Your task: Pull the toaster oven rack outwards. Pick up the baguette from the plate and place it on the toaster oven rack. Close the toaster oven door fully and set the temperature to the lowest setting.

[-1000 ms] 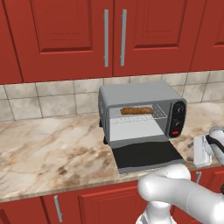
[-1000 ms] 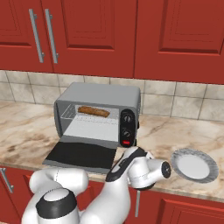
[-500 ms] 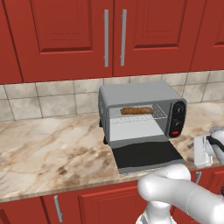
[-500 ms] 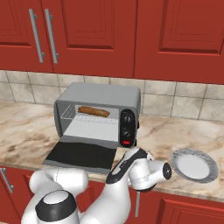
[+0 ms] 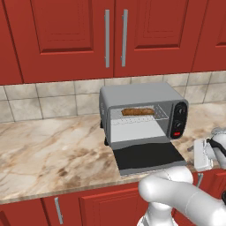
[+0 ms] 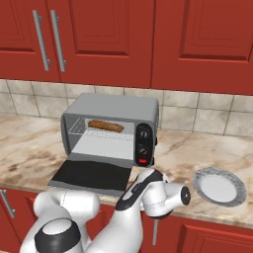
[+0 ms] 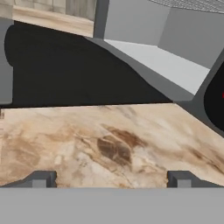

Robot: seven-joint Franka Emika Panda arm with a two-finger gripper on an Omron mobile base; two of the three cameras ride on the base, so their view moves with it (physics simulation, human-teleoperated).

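pincer [image 7: 111,179]: jaws spread wide, nothing between them; low over the marble table [image 7: 109,140], just off the front corner of the dropped door, tips aimed at the oven
toaster oven door [image 5: 148,158]: hanging open, lying flat toward the table's front edge; dark near-black glass panel in a thin grey frame, as wide as the cavity
door handling: stiff hinged panel, likely light; glass face probably slick, so don't pinch it. Best bet is to get under the free front edge or frame and push up and back until it shuts
toaster oven [image 5: 141,114]: boxy grey metal, sits mid-table near the back tiled wall; black control strip on its right side with two round knobs [image 6: 144,141] and a red button [image 6: 143,161]
knob handling: small, rigid, round; grip across the rim with the two tips and twist. Which knob is temperature, cannot tell
toaster oven rack [image 5: 140,115]: thin silver wire grid, inside the cavity
baguette [image 5: 137,111]: golden-brown short loaf lying on the rack, lengthwise across the cavity
plate [image 6: 219,185]: round, pale grey-white, bare, near table's front edge right of the oven
step judged: bread loaded; door closing next
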